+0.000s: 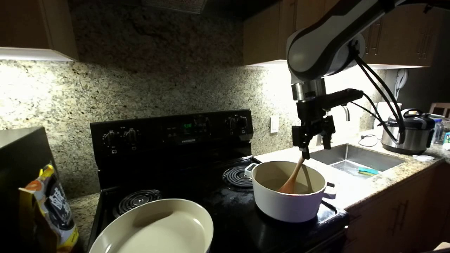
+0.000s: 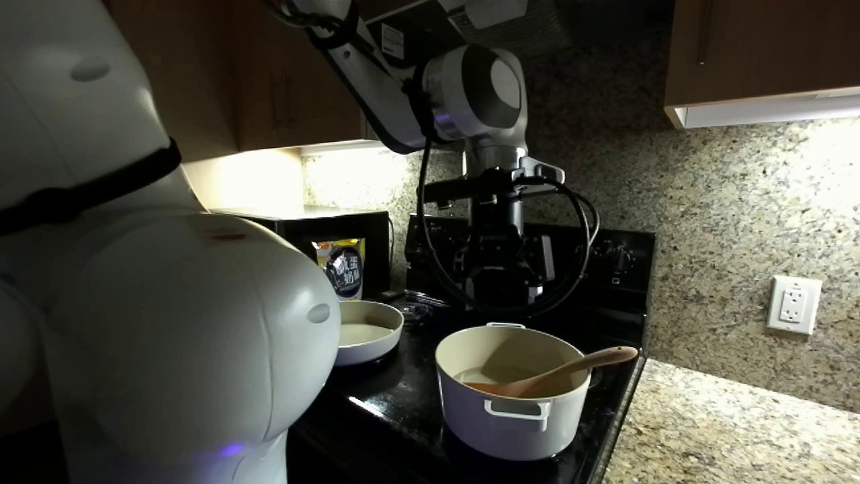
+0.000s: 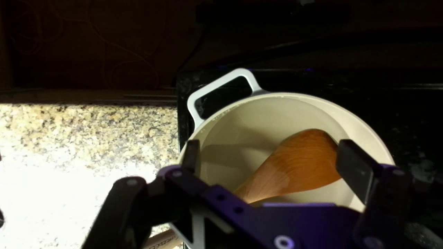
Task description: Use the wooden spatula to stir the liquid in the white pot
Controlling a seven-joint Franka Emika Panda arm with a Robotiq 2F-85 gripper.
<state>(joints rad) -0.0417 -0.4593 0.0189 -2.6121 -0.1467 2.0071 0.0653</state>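
The white pot [image 1: 286, 205] stands on the stove, also seen in an exterior view [image 2: 504, 430] and the wrist view [image 3: 372, 133]. It holds shallow clear liquid [image 3: 225, 166]. The wooden spatula [image 2: 571, 368] leans in it, wide end down in the liquid, handle resting over the rim and sticking out. Its wide end shows in the wrist view [image 3: 301, 162]; the middle of the handle is hidden there behind the gripper. My gripper [image 3: 273, 162] is open and empty, pointing down above the pot. In an exterior view a fingertip of the gripper [image 1: 316, 149] covers the handle's end.
A cream oval dish [image 1: 172, 232] sits on the black stove [image 1: 228, 214]. A sink [image 1: 379, 158] and a steel cooker [image 1: 404, 138] are along the counter. A snack bag [image 1: 58, 207] stands on the far side. Cables loop beside the wrist.
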